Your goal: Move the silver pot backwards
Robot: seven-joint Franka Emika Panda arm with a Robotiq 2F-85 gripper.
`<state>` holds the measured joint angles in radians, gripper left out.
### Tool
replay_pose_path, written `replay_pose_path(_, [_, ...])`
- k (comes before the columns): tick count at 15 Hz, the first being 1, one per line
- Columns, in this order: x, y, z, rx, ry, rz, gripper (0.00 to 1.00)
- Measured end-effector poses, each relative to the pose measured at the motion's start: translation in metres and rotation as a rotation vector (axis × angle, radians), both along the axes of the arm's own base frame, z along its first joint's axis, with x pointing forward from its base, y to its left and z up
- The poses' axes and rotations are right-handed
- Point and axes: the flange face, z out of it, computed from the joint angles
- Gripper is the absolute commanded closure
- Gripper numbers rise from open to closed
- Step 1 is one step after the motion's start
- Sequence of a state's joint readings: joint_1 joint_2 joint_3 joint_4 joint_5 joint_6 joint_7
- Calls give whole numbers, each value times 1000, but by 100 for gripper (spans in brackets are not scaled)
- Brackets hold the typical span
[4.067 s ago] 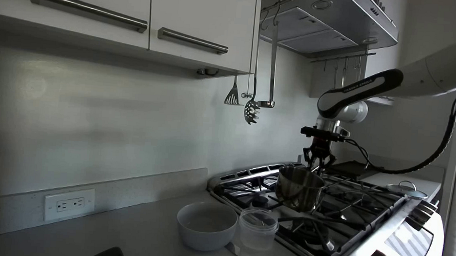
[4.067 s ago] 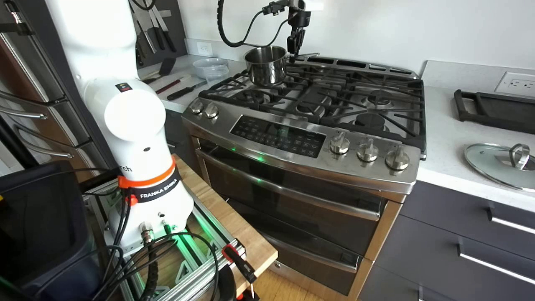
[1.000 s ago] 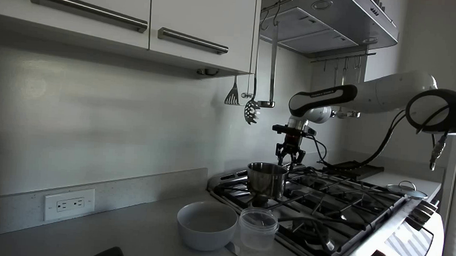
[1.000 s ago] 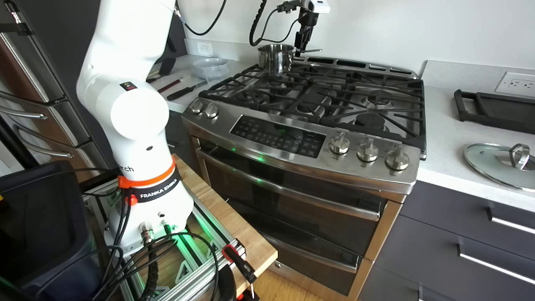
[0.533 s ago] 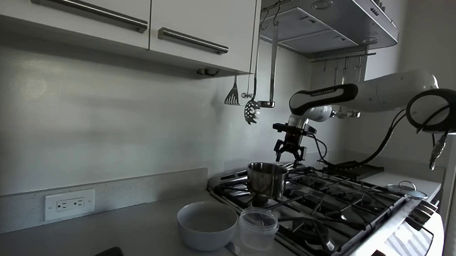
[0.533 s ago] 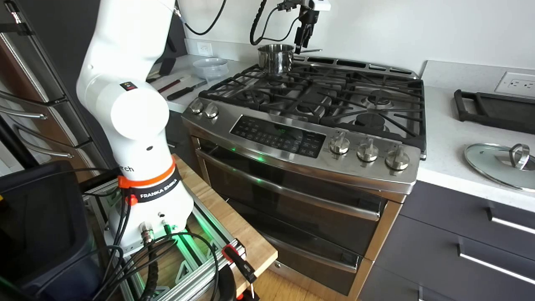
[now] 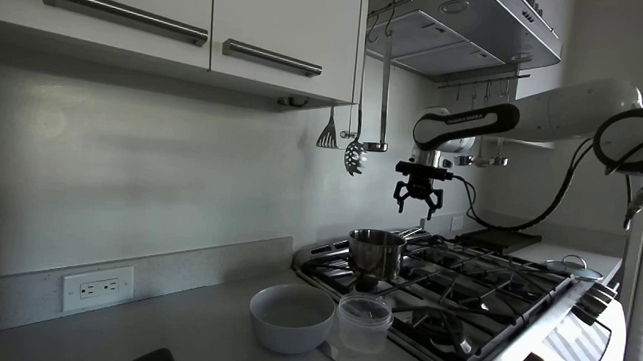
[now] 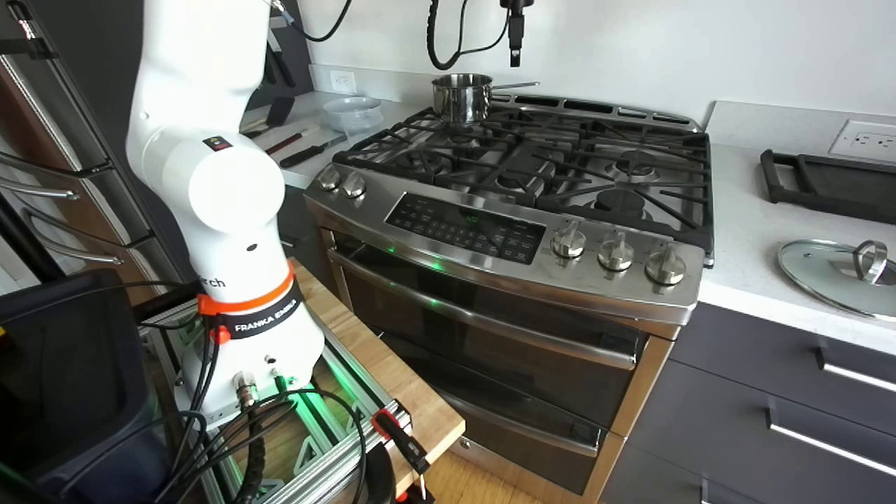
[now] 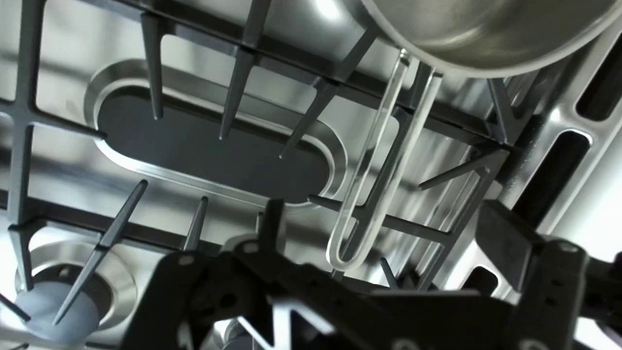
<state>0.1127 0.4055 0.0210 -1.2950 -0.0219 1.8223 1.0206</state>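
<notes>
Gripper, in an exterior view: the gripper [image 7: 415, 213] hangs in mid-air over the stove [image 7: 538, 326], its two fingers spread wide with nothing between them.
Silver pot, in an exterior view: the silver pot [image 7: 376, 255] stands upright on the stove, towards the back, apart from the white bowl [image 7: 289, 335] and plastic tub [image 7: 364, 334].
Handle, in an exterior view: the pot's handle [image 8: 516, 85] juts out sideways, with wall [image 8: 630, 49] showing between it and the gripper above.
Handle, in the wrist view: a long metal loop runs from the pot's rim, cut off at upper right, and ends between the parted fingers, which appear not to touch it.
Gripper, change: low by the handle half a second ago, it has lifted away, leaving the pot in place.
Silver pot, progress: it sits further back than four seconds ago and is released, so the move looks done; only retreat seems left.
</notes>
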Motion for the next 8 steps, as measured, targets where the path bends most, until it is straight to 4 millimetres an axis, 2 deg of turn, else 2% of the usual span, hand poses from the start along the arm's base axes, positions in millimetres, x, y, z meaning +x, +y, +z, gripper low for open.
replay_pose_path(8, [-37,11,36,-147,-113,392,0])
